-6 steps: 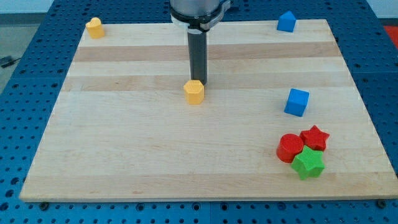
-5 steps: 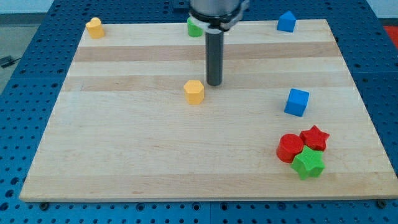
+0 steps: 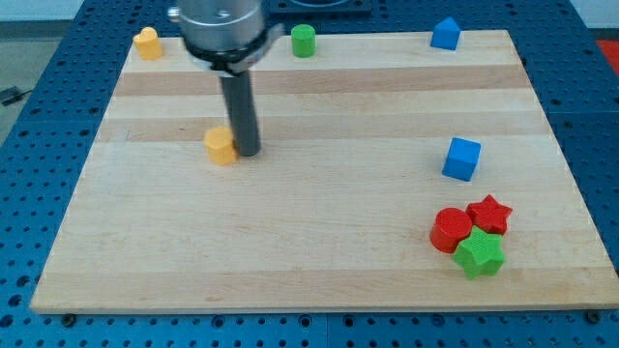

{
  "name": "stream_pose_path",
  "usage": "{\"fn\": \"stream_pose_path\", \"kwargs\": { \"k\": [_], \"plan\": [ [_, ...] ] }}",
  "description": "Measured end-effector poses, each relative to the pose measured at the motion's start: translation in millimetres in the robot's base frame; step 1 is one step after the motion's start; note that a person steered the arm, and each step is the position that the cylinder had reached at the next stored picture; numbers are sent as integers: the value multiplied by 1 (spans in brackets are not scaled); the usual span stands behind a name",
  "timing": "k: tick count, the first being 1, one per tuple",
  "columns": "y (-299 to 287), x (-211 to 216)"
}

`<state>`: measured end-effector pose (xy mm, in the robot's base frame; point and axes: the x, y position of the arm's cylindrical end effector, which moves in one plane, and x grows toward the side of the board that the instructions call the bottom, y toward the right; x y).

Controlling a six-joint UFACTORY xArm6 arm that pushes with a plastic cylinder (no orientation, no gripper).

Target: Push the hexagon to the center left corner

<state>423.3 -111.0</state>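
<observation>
My tip (image 3: 248, 153) is sitting right against the view's right side of the yellow hexagon (image 3: 221, 147), touching it or as good as. The hexagon is lying a bit left of the middle of the wooden board (image 3: 290, 251), in its upper half, well apart from the board's left edge.

There's no claw on this arm (it's just a straight dark rod coming down from the metal collar at the view's top), so nothing is clenching or grasping anything. The rod is standing upright, and its lower end is resting at board level.

Everything else is sitting far from the action. A second yellow block (image 3: 147, 43) (rounded top, can't make out the exact shape) is parked in the board's top left corner. A green cylinder (image 3: 304, 41) is standing at the top edge, just right of the rod's collar. A blue block (image 3: 445, 34) with a peaked top is sitting near the top right corner, and a blue cube (image 3: 461, 159) is lying by the right edge, about mid-height.

Down in the bottom right, three blocks are bunching together and touching: a red cylinder (image 3: 451, 230), a red star (image 3: 489, 214) and a green star (image 3: 480, 254).
</observation>
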Motion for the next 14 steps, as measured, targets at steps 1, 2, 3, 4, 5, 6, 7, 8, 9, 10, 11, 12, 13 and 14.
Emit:
{"fn": "stream_pose_path", "kwargs": {
  "k": [1,2,3,4,5,6,7,8,9,10,11,12,13,14],
  "plan": [
    [-10,14],
    [-25,18],
    [-52,11],
    [-65,0],
    [-71,-6],
    [-57,-23],
    [-71,-30],
    [-110,-30],
    [-126,-30],
    [-127,-30],
    [-90,-30],
    [-44,-30],
    [13,-41],
    [89,-60]
  ]
}}
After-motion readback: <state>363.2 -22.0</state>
